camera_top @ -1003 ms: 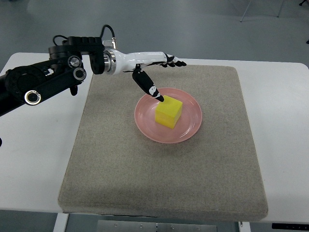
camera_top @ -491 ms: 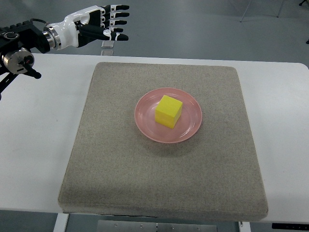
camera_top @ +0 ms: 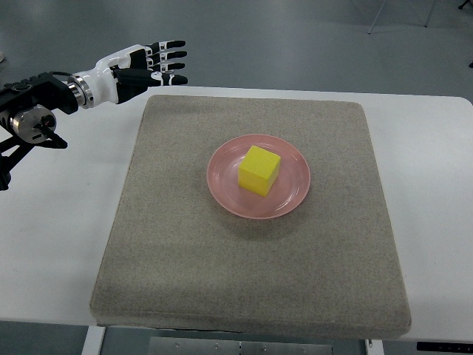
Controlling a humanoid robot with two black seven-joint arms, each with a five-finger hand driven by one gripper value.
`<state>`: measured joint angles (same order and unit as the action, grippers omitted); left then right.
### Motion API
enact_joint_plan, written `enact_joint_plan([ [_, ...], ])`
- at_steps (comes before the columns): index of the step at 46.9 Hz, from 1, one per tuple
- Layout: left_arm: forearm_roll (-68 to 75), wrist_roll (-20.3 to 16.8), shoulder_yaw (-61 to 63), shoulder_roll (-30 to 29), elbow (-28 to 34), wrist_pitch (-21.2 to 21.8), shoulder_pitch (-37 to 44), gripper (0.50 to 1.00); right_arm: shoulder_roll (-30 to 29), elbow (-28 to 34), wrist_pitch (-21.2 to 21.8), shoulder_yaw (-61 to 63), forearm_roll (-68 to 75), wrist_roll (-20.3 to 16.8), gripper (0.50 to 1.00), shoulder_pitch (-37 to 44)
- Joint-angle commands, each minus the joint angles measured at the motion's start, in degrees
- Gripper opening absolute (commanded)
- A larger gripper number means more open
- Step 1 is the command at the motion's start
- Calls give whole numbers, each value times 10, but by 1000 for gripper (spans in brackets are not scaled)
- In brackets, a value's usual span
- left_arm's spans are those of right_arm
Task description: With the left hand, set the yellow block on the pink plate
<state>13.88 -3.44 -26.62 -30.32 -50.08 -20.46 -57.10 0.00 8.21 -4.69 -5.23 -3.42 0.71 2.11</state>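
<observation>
Grey felt is covering most of the white table (camera_top: 436, 222), and nearest me the mat (camera_top: 244, 274) is lying bare and flat. Further in, the pink plate (camera_top: 295, 194) is sitting roughly at the mat's middle, and the yellow block (camera_top: 259, 170) is resting inside it, a little left of centre, turned slightly on its base. Nothing is touching either one. To my eye the placing is done.

Beyond that, at the far left corner, the left hand (camera_top: 144, 65) is hanging over the table edge, well apart from the plate, its fingers (camera_top: 170, 55) stretched out straight and slightly apart, holding nothing. The right arm is not showing anywhere.

What could go wrong now is small, I think. The block is sitting near the plate's sloping side, so a knock on the table might be sliding it toward the rim. If the arm is sweeping low across the mat on its way to rest, a fingertip could be catching the plate's edge and tipping or dragging it.
</observation>
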Motion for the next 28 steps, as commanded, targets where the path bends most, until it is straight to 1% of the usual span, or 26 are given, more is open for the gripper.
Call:
enact_joint_plan([
  [1,0,0,-9,0,0,0,5,992,0,4,1,-2,-1,-1,924,-1],
  [12,-8,0,-14,0,0,-2,8,992,0,9,2,-1,-1,-1,924,-2],
  [28,-111,2,-17,3,2,-4,16,992,0,10,2,-1,-1,-1,924,-5],
])
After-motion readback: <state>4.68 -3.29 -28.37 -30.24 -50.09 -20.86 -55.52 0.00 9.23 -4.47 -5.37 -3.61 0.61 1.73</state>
